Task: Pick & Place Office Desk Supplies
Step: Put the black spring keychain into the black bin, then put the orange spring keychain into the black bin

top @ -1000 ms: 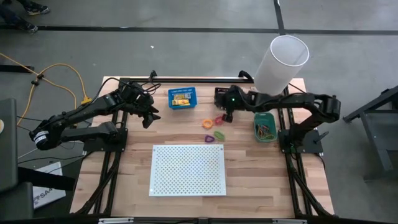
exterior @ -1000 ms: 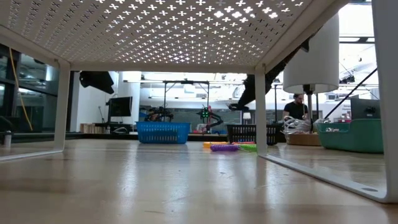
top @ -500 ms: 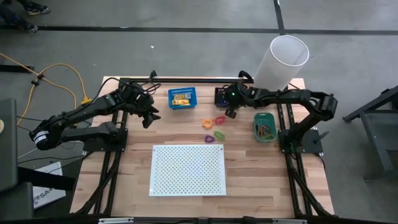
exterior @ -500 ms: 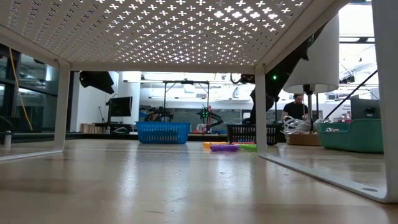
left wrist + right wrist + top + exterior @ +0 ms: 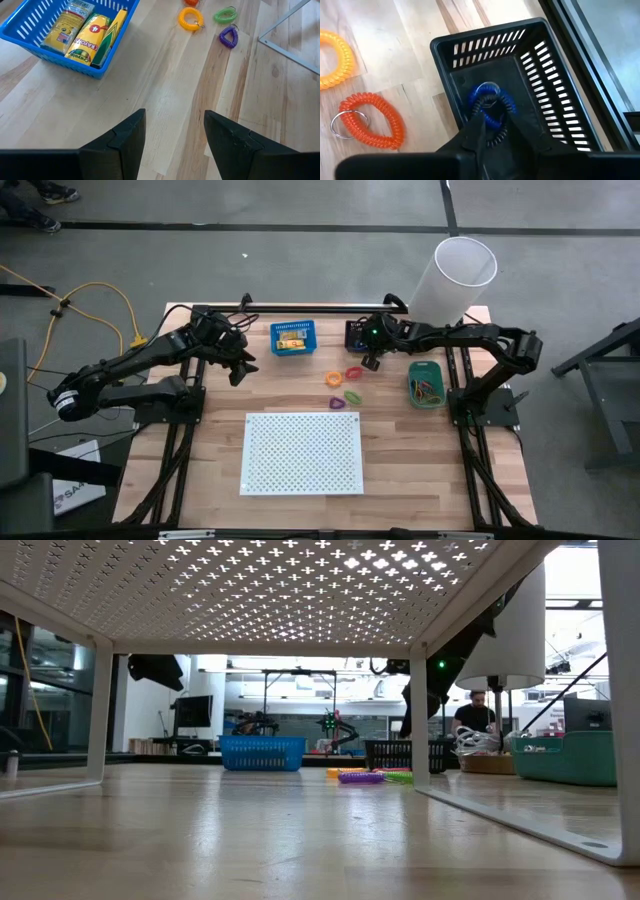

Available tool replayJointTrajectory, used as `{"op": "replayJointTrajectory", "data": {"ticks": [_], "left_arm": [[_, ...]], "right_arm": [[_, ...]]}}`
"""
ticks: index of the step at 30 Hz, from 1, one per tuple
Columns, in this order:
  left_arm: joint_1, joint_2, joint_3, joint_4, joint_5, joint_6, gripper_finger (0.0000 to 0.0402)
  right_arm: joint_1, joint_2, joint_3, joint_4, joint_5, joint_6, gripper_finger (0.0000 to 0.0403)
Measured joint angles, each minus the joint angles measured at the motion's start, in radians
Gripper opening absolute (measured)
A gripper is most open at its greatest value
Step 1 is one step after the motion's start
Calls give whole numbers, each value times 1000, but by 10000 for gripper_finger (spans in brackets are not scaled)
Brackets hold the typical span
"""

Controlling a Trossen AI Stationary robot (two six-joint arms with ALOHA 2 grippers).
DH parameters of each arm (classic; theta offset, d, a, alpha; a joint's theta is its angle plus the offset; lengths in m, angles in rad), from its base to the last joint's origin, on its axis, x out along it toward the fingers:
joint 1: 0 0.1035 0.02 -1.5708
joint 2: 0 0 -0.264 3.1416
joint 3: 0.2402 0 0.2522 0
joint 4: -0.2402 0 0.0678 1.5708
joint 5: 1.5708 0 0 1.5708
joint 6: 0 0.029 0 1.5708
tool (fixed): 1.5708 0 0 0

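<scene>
Right wrist view showed the right gripper (image 5: 487, 127) poised over the black bin (image 5: 522, 85), fingers only slightly parted around a blue coil loop (image 5: 490, 102) that lay on the bin floor. Whether the loop was gripped or already let go could not be told; my guess was a drop-off, since the bin looked set aside for loops. Beside the bin, an orange loop (image 5: 335, 57) and a red-orange loop (image 5: 370, 125) with a metal ring lay on the bare wood, apparently awaiting pickup. From above, the left gripper (image 5: 240, 367) hovered near the blue bin (image 5: 293, 337), fingers wide apart and holding nothing, likely parked to stay clear. The blue bin held yellow packets (image 5: 82, 30). The green bin (image 5: 426, 384) held rubber bands.
</scene>
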Motion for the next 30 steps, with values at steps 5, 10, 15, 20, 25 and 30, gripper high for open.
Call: {"op": "replayJointTrajectory", "data": {"ticks": [5,10,15,20,25,30], "left_arm": [[0,0,0,0,0,0,195],[0,0,0,0,0,0,195],[0,0,0,0,0,0,195],[0,0,0,0,0,0,195],[0,0,0,0,0,0,195],[0,0,0,0,0,0,195]], "right_arm": [[0,0,0,0,0,0,82],[0,0,0,1,-3,0,84],[14,0,-1,51,-2,-36,84],[40,0,-1,129,-5,-90,84],[64,0,0,164,-3,-112,84],[100,0,-1,161,-32,-144,84]]}}
